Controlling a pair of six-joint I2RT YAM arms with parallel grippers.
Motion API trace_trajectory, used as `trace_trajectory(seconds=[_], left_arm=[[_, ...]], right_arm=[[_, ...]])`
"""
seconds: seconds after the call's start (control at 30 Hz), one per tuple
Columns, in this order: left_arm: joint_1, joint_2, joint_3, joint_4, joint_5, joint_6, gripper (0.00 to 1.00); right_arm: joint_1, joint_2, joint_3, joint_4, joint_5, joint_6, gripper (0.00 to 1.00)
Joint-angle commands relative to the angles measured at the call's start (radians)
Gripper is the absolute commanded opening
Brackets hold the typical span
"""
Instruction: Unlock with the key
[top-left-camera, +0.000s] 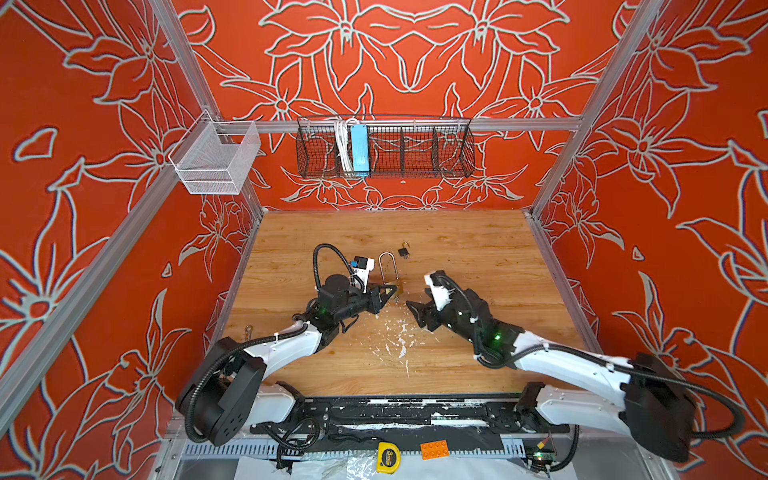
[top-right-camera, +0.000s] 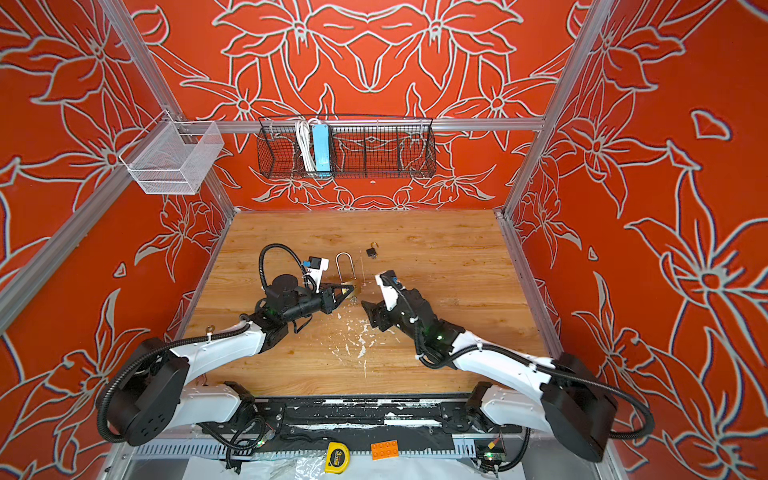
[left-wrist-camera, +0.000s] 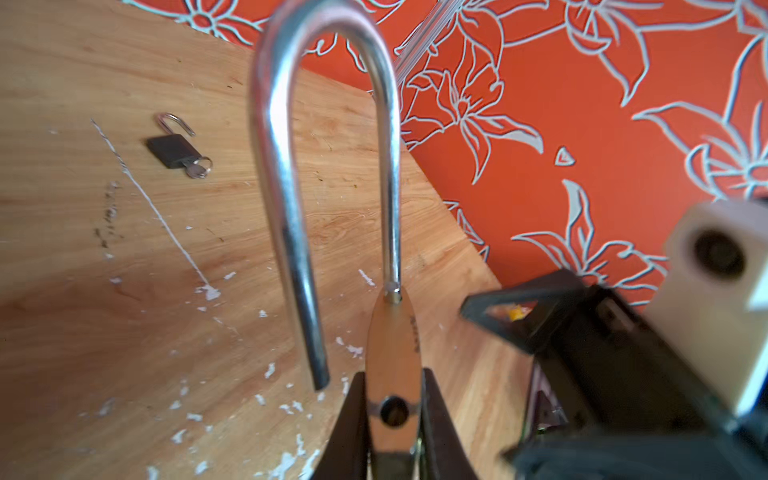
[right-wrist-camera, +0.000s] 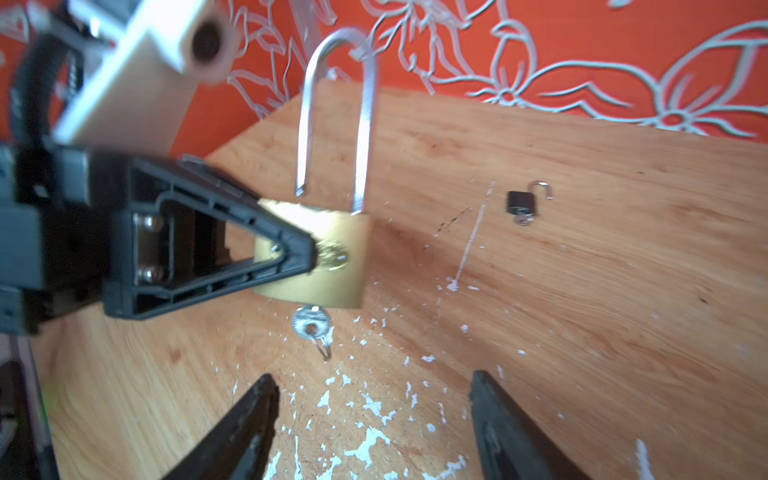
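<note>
**Right wrist view: key sits dead ahead of spread jaws**

The right gripper (right-wrist-camera: 374, 376) stands wide apart and empty. Just ahead of it the key (right-wrist-camera: 312, 324) sits in the underside of the brass padlock (right-wrist-camera: 345, 232), bow toward the fingertips and long axis in line with the shackle (right-wrist-camera: 361, 137). The left arm is the nearer to it. The left gripper (left-wrist-camera: 394, 399) is clamped across the lock body. The shackle's free leg is already out. The face stamp is too blurred to read. Farther off lies a small black padlock (right-wrist-camera: 521, 202).

Brass-gold padlock (right-wrist-camera: 340, 232) with silver shackle (right-wrist-camera: 365, 137), held in the black left claw (left-wrist-camera: 392, 374); silver key (right-wrist-camera: 309, 322) just under it. Beyond the claw, a small black lock (right-wrist-camera: 519, 203). Wood-grain table (right-wrist-camera: 602, 291), white-flecked; red walls (top-left-camera: 685, 249) with pale flower outlines.
</note>
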Motion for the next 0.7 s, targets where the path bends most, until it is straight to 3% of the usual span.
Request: trace_trajectory(seconds=[0.0,0.17,0.33,0.67], left_arm=[[0.007,-0.017,0.027,0.007,0.022,0.122,0.00],[0.008,-0.009,0.025,0.046,0.194,0.213,0.00],[0.008,0.013,0.041,0.112,0.415,0.245,0.00],[0.008,0.056,0.050,0.141,0.456,0.232,0.00]], right_arm=[[-0.074,-0.086,-0.062,0.036,-0.003,0.032,0.81],[-0.197,-0.052,-0.075,0.076,-0.135,0.074,0.98],[-0.252,-0.038,-0.141,0.241,-0.228,0.089,0.98],[-0.279,0.017,-0.210,0.501,-0.445,0.113,0.98]])
